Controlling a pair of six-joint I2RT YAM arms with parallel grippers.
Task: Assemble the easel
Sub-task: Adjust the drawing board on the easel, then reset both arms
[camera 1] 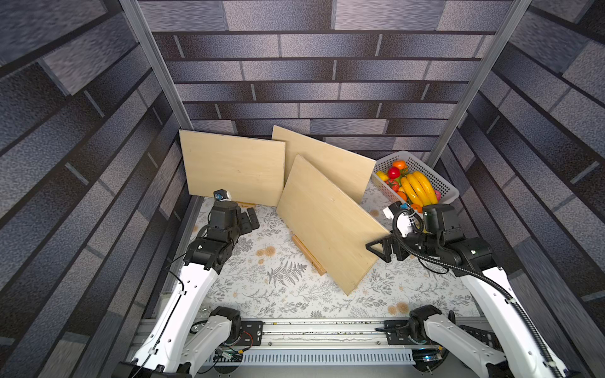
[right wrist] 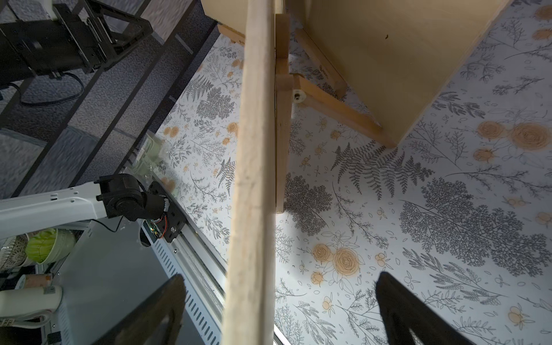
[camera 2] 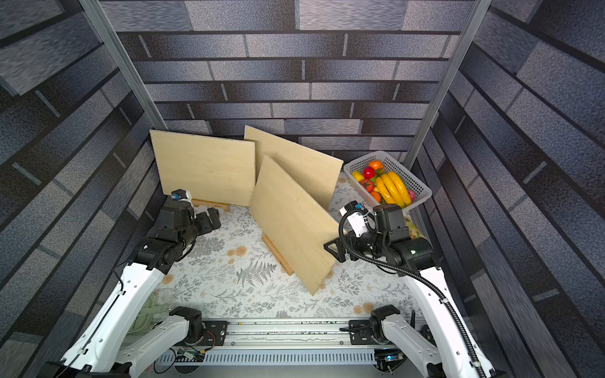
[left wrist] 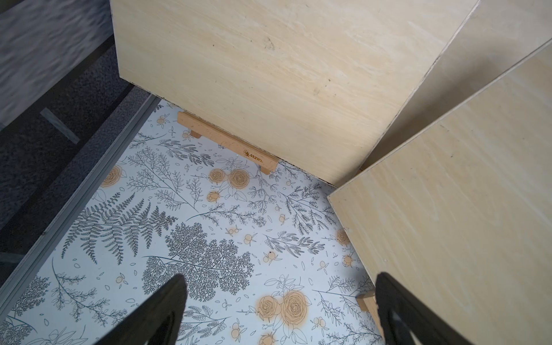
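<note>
My left pincer (left wrist: 280,277) stood released; the right pincer (right wrist: 280,276), also released, straddled the board (right wrist: 254,179) edge. I judged it stiff, light, best pinched edgewise.

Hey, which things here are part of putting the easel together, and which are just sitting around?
For the job:
- front board on its wooden easel
- left board and back board, also propped up
- right gripper, open astride the front board's edge

Just lying about:
- fruit basket
- green bowl off the table
</note>
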